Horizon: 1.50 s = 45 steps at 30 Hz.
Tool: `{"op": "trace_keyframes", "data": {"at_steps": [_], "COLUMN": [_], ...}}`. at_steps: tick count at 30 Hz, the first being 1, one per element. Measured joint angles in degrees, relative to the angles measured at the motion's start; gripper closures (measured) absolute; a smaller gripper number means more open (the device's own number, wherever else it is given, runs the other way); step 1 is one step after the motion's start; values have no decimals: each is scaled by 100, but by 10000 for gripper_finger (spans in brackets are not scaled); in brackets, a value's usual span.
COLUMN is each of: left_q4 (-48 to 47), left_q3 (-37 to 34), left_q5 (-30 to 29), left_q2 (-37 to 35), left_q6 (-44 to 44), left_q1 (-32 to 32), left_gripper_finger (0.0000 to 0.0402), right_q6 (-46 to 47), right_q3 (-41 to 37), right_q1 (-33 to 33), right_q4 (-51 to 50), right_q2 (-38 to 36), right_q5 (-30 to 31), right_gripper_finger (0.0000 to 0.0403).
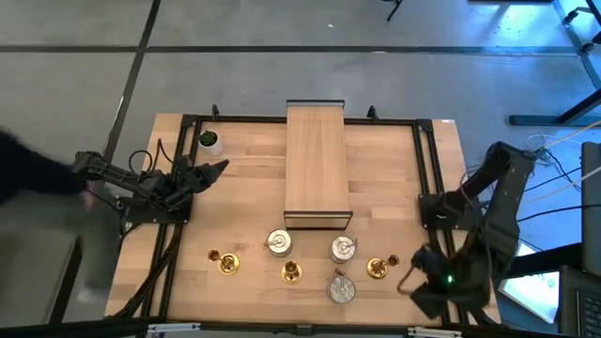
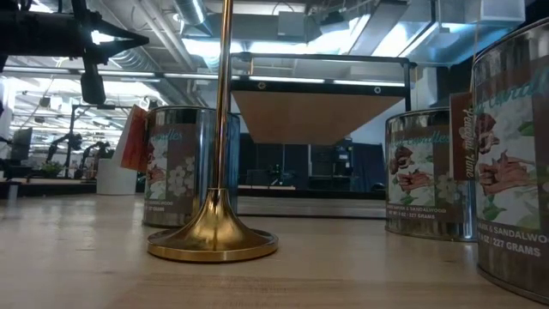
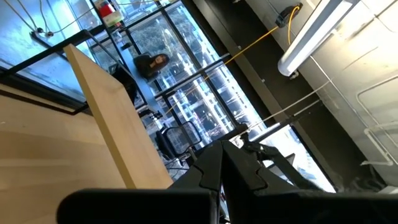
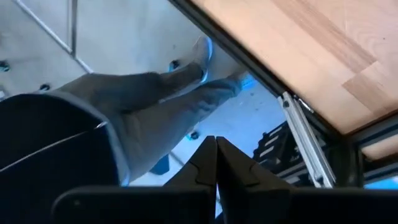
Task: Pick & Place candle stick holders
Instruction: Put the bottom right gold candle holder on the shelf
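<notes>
Three candle stick holders and three candle tins stand on their bases near the table's front edge. The holders are slim brass ones [image 1: 225, 262] [image 1: 292, 272] [image 1: 377, 268]. The tins are squat silver ones [image 1: 279, 243] [image 1: 343, 248] [image 1: 341, 288]. In the low view one brass holder [image 2: 213, 232] stands close, with silver tins [image 2: 184, 167] [image 2: 429, 176] behind it. My left gripper [image 1: 223, 168] [image 3: 222, 158] is shut and empty at the table's left, raised and pointing toward the wooden box. My right gripper [image 1: 423, 301] [image 4: 216, 163] is shut and empty above the table's near right corner, right of the holders.
A long wooden box [image 1: 317, 164] lies across the table's middle, from the far edge toward the holders. A white cup with green inside [image 1: 208, 141] stands at the far left. A black frame [image 1: 427, 160] borders the table. A person's legs [image 4: 155, 93] show beyond the table edge.
</notes>
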Motion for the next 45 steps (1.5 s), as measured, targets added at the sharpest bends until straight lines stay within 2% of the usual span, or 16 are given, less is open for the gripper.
{"op": "trace_keyframes", "data": {"at_steps": [9, 12, 19, 24, 28, 33, 39, 45], "left_q4": [-2, -4, -74, -198, -214, -262, -264, -262], "left_q3": [0, 0, 0, 0, 0, 0, 0, 0], "left_q5": [-26, 6, 45, 59, 167, 313, 316, 316], "left_q2": [0, 0, -2, -2, -1, 0, -1, 0], "left_q6": [-24, -94, -146, -400, -417, -573, -761, -869], "left_q1": [-1, 0, 1, 1, -6, -6, -6, -6], "left_gripper_finger": [400, 400, 400, 400, 400, 400, 400, 400], "right_q6": [246, 488, 894, 1105, 1423, 1518, 1621, 1797], "right_q3": [0, 0, -2, -4, -7, 18, 15, 0], "right_q1": [202, 202, 194, 156, 156, 45, -138, -281], "right_q4": [-467, -822, -1616, -1565, -1453, -1419, -1318, -1480], "right_q2": [878, 1044, 1424, 1909, 2418, 2878, 3001, 3024], "right_q5": [201, 265, 1051, 1263, 1624, 2054, 2546, 2638], "right_gripper_finger": [398, 382, 283, 202, 163, 152, 155, 157]}}
